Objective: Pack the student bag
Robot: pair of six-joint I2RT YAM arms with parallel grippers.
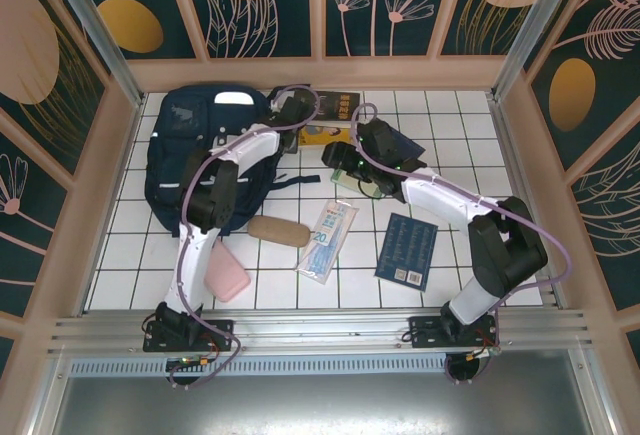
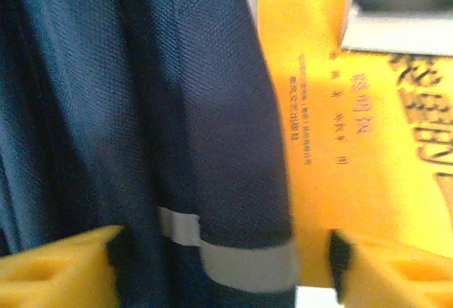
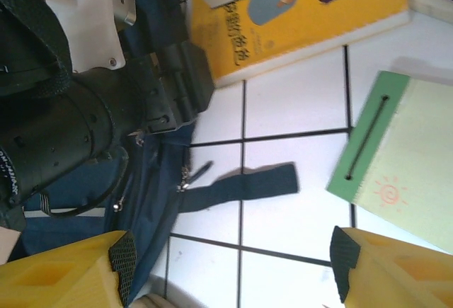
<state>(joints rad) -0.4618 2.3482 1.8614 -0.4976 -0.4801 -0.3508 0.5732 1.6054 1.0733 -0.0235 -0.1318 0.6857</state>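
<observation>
I had the student bag [image 1: 190, 155] at the table's [image 1: 460, 135] far left. Left gripper [image 2: 223, 272] stood wide, straddling its fabric (yellow book [image 2: 368, 145] alongside). Right gripper [image 3: 230, 269] gaped above tile.

Your desk [image 1: 470, 135]: white tiles with dark grout, walled on three sides. Lying directly on it, you have:
- student bag [image 1: 190, 145], navy, flat at the far left; one dark strap [image 3: 241, 184] trails onto bare tile.
- yellow book [image 1: 322, 137], just beside the bag's right side, far centre.
- dark book [image 1: 338, 102], at the far edge, overlapping the yellow one.
- green notepad [image 3: 400, 173], right of the strap.
- tan oblong case [image 1: 279, 231], near the bag's lower edge.
- pink pouch [image 1: 228, 277], near left.
- clear packet [image 1: 328, 238] with blue print, centre.
- dark blue booklet [image 1: 407, 249], right of the packet.
</observation>
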